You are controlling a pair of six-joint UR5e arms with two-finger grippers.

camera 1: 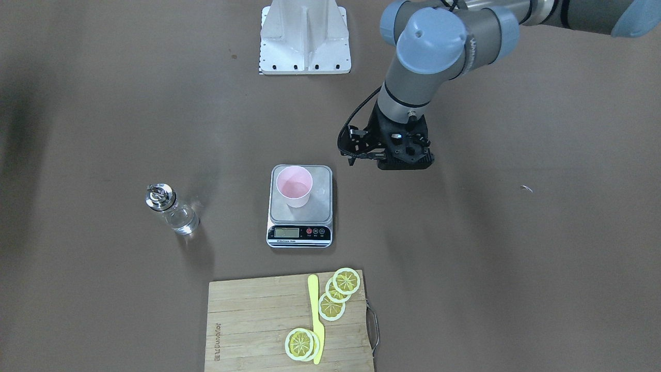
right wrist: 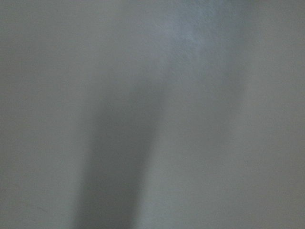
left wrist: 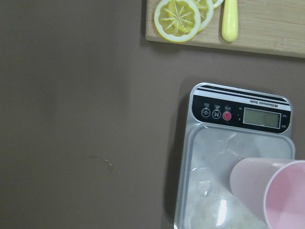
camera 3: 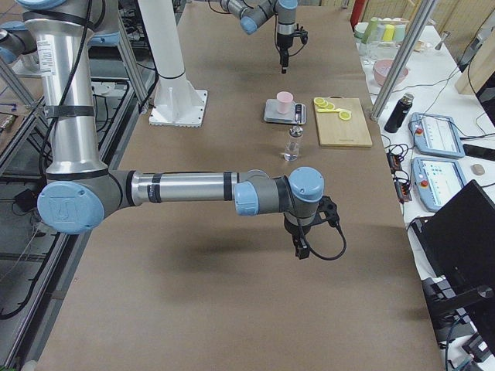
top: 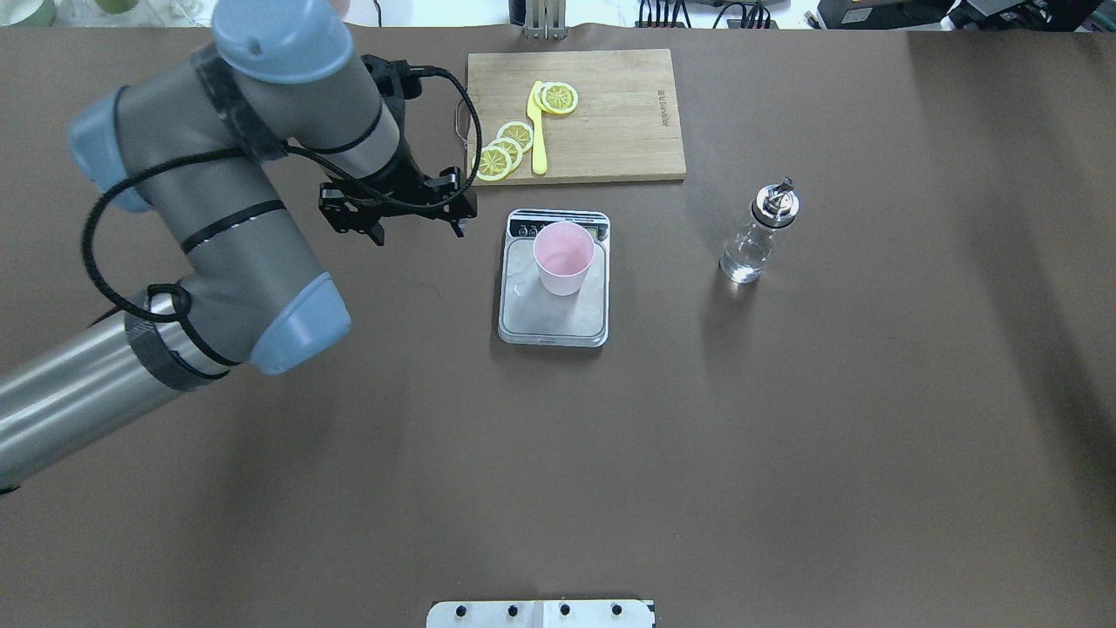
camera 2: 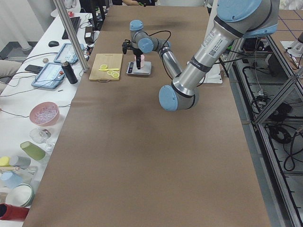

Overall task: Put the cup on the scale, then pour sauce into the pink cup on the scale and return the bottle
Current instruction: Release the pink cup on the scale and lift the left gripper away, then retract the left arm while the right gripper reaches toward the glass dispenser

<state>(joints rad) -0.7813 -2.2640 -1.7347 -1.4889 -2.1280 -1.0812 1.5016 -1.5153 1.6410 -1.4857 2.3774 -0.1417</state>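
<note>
The small pale pink plastic cup stands on the flat steel-topped digital scale, so placing looks done. Our left hand hovers beside it and our right hand is well apart. We cannot tell whether either is spread or closed. Next we must grasp the clear glass metal-spouted bottle.

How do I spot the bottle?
Find the wooden board with lemon slices, then the scale next to it. Beside the scale, alone on the brown table, stands the bottle: clear glass with a shiny metal spout, unlike the pink cup.
</note>
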